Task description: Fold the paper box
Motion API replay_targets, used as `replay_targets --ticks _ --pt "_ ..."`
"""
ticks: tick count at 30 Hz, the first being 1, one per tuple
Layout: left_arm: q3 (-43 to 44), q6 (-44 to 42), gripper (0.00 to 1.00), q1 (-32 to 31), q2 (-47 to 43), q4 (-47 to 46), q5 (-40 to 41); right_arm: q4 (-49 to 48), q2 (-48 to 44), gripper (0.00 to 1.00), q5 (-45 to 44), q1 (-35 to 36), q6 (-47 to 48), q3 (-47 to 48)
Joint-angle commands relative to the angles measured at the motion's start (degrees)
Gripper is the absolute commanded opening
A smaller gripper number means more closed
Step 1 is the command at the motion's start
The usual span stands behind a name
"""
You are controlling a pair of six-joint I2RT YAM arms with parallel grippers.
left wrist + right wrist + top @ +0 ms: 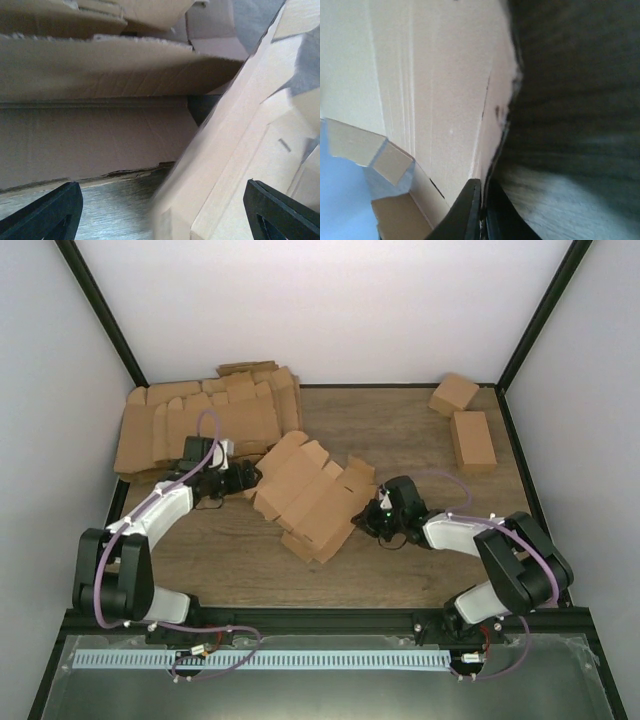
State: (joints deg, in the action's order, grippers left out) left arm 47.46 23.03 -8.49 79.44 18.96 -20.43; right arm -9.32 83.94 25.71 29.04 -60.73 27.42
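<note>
The paper box point(305, 495) is a flat brown die-cut blank with flaps, lying askew in the middle of the wooden table. My right gripper point(365, 523) is at the blank's right edge. In the right wrist view the black fingers point(470, 210) pinch a thin cardboard edge of the paper box point(435, 90), and that gripper point(482, 200) is shut on it. My left gripper point(243, 480) is at the blank's left corner. In the left wrist view it point(162, 205) stands wide open, with a raised edge of the paper box point(240, 150) reaching in between the fingers.
A big pile of flat brown blanks point(200, 420) lies at the back left, just behind my left gripper, and fills the upper left of the left wrist view point(100, 135). Two folded boxes point(454, 394) point(472, 440) sit at the back right. Black frame rails border the table.
</note>
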Motion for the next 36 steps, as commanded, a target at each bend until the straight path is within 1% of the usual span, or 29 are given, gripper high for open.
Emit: replay_targets --ticks 1,5,10,12,16,18,20,24,29,33,36 --pt "1.5 0.0 0.90 0.4 2.6 -2.1 -3.2 5.8 -2.1 0.01 -4.3 0.3 5.6 4.4" --pt "1.7 -0.3 0.89 0.4 3.3 -2.3 -2.2 10.4 -5.6 0.01 -4.8 0.1 10.9 5.5" --pt "1.6 -0.9 0.85 0.4 3.4 -2.6 -3.5 16.2 -8.8 0.01 -5.9 0.0 17.7 7.2" --pt "1.2 -1.6 0.82 0.4 3.3 -3.1 -5.0 17.1 -9.5 0.01 -6.8 0.0 19.5 7.4" --pt "0.8 -1.8 0.80 0.4 4.3 -3.7 -7.9 17.5 -9.5 0.01 -6.2 0.0 21.3 7.9" --pt "0.7 -1.6 0.80 0.4 5.0 -3.7 -7.8 17.6 -8.8 0.01 -6.1 0.0 21.4 8.2" --pt "0.6 -1.4 0.80 0.4 5.2 -3.1 -6.0 17.8 -8.2 0.01 -6.0 0.0 21.6 8.6" --pt "-0.7 -1.1 0.88 0.4 5.0 -3.4 -2.3 17.9 -6.9 0.03 -5.5 0.0 22.1 9.2" --pt "-1.3 -0.5 0.87 0.4 7.2 -5.4 -2.9 17.9 -5.5 0.03 -5.4 -0.1 22.8 9.6" --pt "-2.6 -0.1 0.83 0.4 8.1 -7.1 -6.3 18.2 -4.3 0.05 -5.9 -0.1 23.3 10.0" --pt "-3.4 -0.2 0.70 0.4 6.9 -8.2 -9.7 18.3 -3.4 0.07 -5.6 0.0 23.5 10.3"
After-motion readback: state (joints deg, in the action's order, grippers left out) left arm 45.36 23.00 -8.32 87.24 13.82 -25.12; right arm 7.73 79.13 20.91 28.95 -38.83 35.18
